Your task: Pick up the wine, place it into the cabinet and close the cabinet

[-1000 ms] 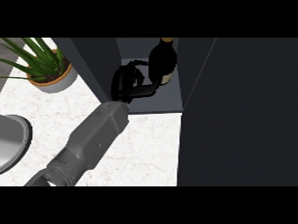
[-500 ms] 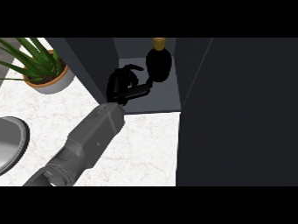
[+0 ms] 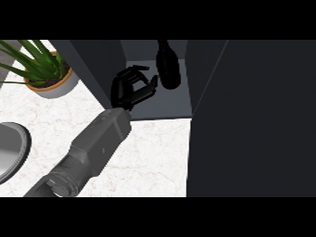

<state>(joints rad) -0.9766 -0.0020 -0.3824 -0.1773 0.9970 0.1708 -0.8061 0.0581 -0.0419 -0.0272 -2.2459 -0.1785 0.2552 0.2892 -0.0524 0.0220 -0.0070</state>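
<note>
The wine [image 3: 167,65] stands inside the cabinet [image 3: 161,102], on its grey floor toward the back, long axis upright with the neck running up to the top of the view. Only 1 hand [image 3: 131,89] is in view; entering from the lower left on a grey forearm [image 3: 91,150], it is taken to be the left hand, and the right hand is not visible. The hand sits just inside the cabinet opening, immediately left of and slightly nearer than the bottle. Its fingers are still curled toward the thumb and not wrapped round the bottle; a narrow gap appears between thumb and glass, so the bottle reads as released. The large dark panel filling the right of the view is judged to be the open cabinet door [image 3: 269,120]. Judgement: placement complete, closing outstanding; the hand must clear leftward and outward without brushing the bottle. A potted plant [image 3: 42,71] stands on the table [image 3: 153,157] to the left, well apart.
</note>
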